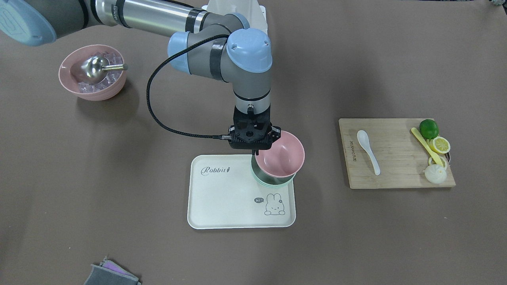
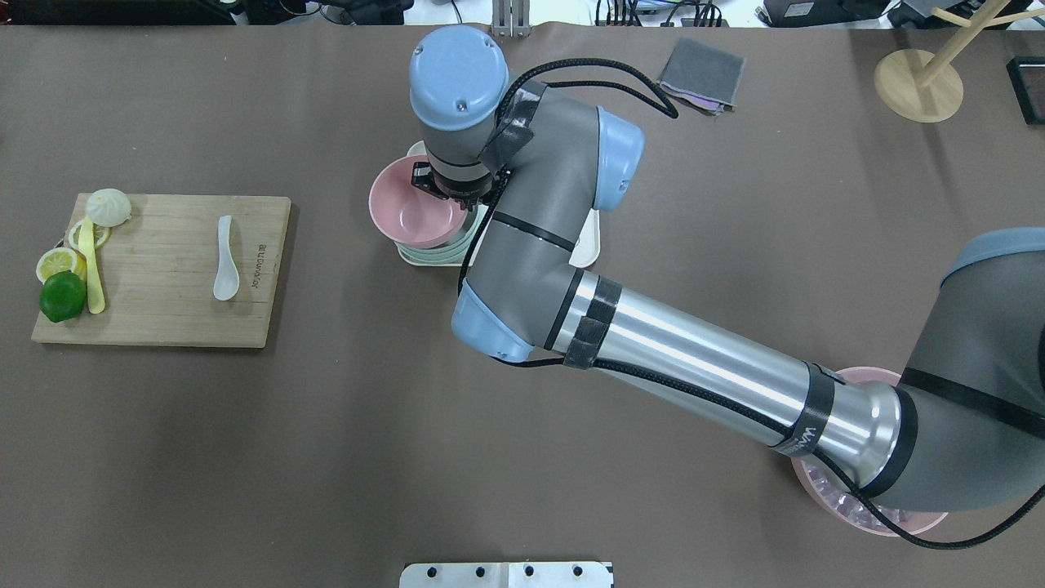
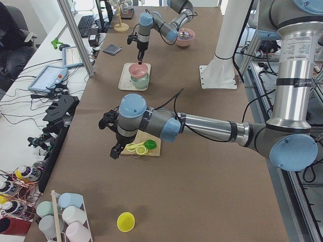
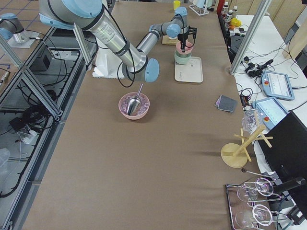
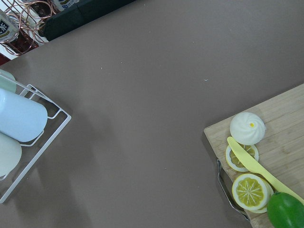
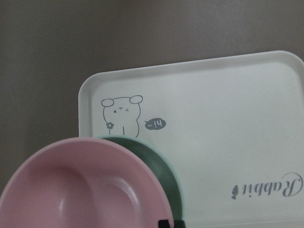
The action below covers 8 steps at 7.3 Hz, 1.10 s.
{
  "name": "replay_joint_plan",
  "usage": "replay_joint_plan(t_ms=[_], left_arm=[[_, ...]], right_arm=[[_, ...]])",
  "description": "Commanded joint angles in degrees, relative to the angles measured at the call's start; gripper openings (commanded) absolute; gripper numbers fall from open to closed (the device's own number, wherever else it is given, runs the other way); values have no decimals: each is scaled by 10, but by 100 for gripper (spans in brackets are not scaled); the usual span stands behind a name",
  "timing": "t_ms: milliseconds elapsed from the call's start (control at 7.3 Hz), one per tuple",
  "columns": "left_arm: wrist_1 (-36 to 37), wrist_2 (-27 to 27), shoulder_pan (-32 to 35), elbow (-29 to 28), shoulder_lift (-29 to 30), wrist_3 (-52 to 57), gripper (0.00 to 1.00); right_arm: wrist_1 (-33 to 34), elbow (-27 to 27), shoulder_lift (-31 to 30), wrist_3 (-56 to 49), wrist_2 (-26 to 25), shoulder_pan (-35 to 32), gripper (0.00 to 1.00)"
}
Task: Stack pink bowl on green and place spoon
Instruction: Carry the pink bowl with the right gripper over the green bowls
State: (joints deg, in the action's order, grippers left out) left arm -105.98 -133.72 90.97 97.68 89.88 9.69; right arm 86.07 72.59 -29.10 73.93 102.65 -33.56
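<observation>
The pink bowl (image 1: 280, 154) hangs tilted over the green bowl (image 1: 273, 183), which stands at the back right corner of the white rabbit tray (image 1: 225, 198). My right gripper (image 1: 255, 152) is shut on the pink bowl's rim from above. I cannot tell whether the two bowls touch. The right wrist view shows the pink bowl (image 6: 85, 190) partly covering the green bowl (image 6: 161, 175). The white spoon (image 1: 368, 152) lies on the wooden cutting board (image 1: 396, 178). My left gripper (image 3: 115, 151) hovers by the board's end, seen only in the exterior left view; I cannot tell if it is open or shut.
A second pink bowl (image 1: 93, 71) with ice cubes and a metal scoop stands far from the tray. The board also holds a lime (image 1: 429, 128), lemon slices, a yellow knife and a bun. A grey cloth (image 1: 113, 275) and a cup rack (image 5: 19, 128) are near the edges.
</observation>
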Motion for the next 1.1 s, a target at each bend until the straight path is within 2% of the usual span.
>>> replay_joint_plan(t_ms=[0, 959], left_arm=[[-19, -1, 0, 0, -14, 0, 98], [-19, -1, 0, 0, -14, 0, 98]], right_arm=[[-4, -3, -3, -1, -15, 10, 0], [-6, -8, -3, -5, -30, 2, 0]])
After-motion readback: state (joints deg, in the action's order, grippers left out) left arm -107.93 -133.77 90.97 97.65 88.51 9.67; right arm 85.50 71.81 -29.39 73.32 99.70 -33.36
